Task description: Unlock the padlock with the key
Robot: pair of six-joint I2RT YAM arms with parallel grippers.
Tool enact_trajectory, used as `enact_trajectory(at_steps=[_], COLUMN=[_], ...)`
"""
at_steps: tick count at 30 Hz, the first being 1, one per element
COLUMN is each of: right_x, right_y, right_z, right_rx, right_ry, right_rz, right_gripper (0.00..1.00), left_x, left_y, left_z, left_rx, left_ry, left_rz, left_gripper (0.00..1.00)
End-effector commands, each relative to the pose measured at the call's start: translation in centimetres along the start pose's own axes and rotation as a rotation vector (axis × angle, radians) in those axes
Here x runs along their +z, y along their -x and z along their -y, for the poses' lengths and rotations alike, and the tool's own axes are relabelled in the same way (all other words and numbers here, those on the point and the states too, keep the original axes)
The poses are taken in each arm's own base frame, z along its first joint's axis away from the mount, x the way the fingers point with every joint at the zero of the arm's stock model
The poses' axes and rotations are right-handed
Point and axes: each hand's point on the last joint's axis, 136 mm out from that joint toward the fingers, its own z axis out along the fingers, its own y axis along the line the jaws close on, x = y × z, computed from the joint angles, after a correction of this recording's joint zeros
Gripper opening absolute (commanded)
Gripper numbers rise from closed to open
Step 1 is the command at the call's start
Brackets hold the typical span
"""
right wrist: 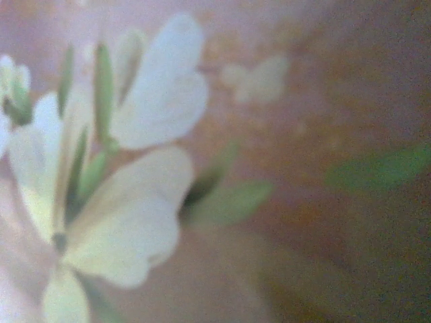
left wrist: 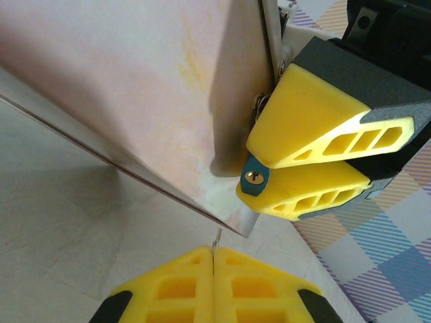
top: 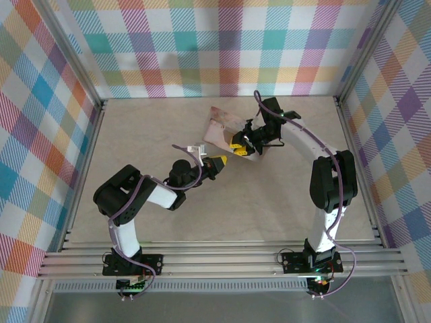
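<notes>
Right up against the right wrist lens we've got the pink cardboard box printed with pale flowers, all blur and petals. From above, it sits tilted on the beige marbled tabletop, towards the far middle.

Now the right gripper: its yellow ribbed fingers are closed to a narrow gap at the box's lower corner. Pinched between their tips is the tiny padlock with the blue-teal body.

We're looking at the padlock end-on. Its round brass keyhole faces us and the left gripper, and its long axis runs away from us towards the box wall. The teal face is small and rounded, and the shackle is hidden behind the fingers.

The left gripper's yellow fingers are pressed fully together. A thin silver metal key, seen edge-on, pokes up from the seam. Its tip is near the keyhole, below and left of it, not touching.
</notes>
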Motion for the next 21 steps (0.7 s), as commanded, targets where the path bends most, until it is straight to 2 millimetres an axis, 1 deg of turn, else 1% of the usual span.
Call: enact_trajectory(at_steps=[1,9,14,21], right_x=[0.4,0.3,0.3,0.2], right_y=[-1.4,-1.5,-1.5,-1.6], right_z=[-0.4,-0.7,-0.6,-0.8], right_rx=[0.042,0.043,0.047,0.044], right_ry=[0.043,0.049,0.048,0.053], right_rz=[-0.074,-0.076,-0.077,-0.077], right_gripper=[0.00,0.00,0.00,0.00], left_x=[-0.2,-0.1,-0.1,0.0], left_y=[2.4,3.7,4.0,4.3], left_z=[2.7,3.3,3.4,3.0], left_rx=[0.055,0.065,0.067,0.067], left_ry=[-0.073,-0.080,-0.081,-0.069], left_rz=[0.081,0.115,0.121,0.134], left_gripper=[0.00,0.00,0.00,0.00])
